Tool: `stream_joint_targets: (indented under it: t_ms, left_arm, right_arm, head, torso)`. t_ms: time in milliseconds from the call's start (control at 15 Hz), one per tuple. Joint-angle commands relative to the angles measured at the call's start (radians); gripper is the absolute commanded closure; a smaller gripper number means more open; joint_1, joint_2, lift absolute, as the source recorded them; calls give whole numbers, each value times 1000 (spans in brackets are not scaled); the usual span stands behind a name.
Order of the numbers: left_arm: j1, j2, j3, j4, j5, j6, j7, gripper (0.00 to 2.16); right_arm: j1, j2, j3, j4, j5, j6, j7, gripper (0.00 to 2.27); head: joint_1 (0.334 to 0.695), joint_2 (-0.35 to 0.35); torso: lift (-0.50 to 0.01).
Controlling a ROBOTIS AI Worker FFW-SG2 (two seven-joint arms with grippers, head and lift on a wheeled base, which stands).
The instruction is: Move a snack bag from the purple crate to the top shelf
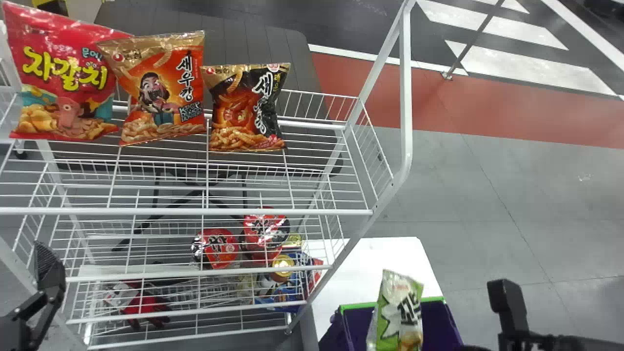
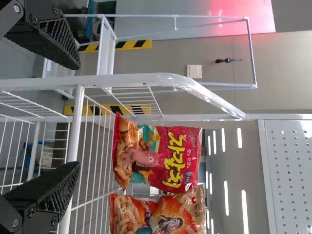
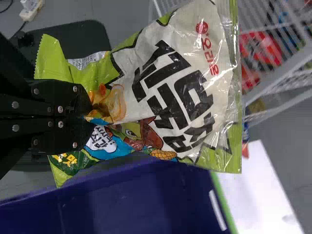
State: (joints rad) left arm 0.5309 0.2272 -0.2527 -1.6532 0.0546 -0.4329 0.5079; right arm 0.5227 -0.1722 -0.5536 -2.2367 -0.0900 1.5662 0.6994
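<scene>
Over the purple crate point(image 1: 356, 321): right tool point(image 1: 512, 326), clenched on one end of the green-and-white snack bag point(image 1: 397, 312).
Left front of rack: left tool point(image 1: 51, 273), parted, nothing held.
White counter point(image 1: 375, 263): beside the rack, crate at its near end.
Top shelf point(image 1: 292, 211): red bag point(image 1: 63, 78), orange bag point(image 1: 161, 87), black-and-orange bag point(image 1: 248, 107), left to middle.

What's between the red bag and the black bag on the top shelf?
An orange snack bag stands between the red bag and the black bag, in the head view.
</scene>
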Motion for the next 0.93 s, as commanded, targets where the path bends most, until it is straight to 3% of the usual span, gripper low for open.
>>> stream_joint_targets:
  t_ms: [0, 200, 467, 867]
  left_arm:
    - [6, 0, 1, -7, -2, 0, 0, 124]
    - [8, -3, 1, -7, -7, 0, 0, 124]
    - [8, -8, 0, -7, -10, 6, 0, 124]
    - [8, -8, 0, -8, -13, 9, 1, 124]
  right_arm:
    - [-6, 36, 34, -112, 0, 6, 0, 1845]
    - [-10, 103, 73, -225, -33, 6, -5, 1845]
    - [-69, 160, 153, -356, -40, 6, -29, 1841]
    - [-253, 173, 294, -373, -16, 6, -159, 1845]
  head:
    - [695, -255]
    - [695, -178]
    - [695, -55]
    - [695, 31]
  torso:
    - [1]
    - [1]
    - [1]
    - [1]
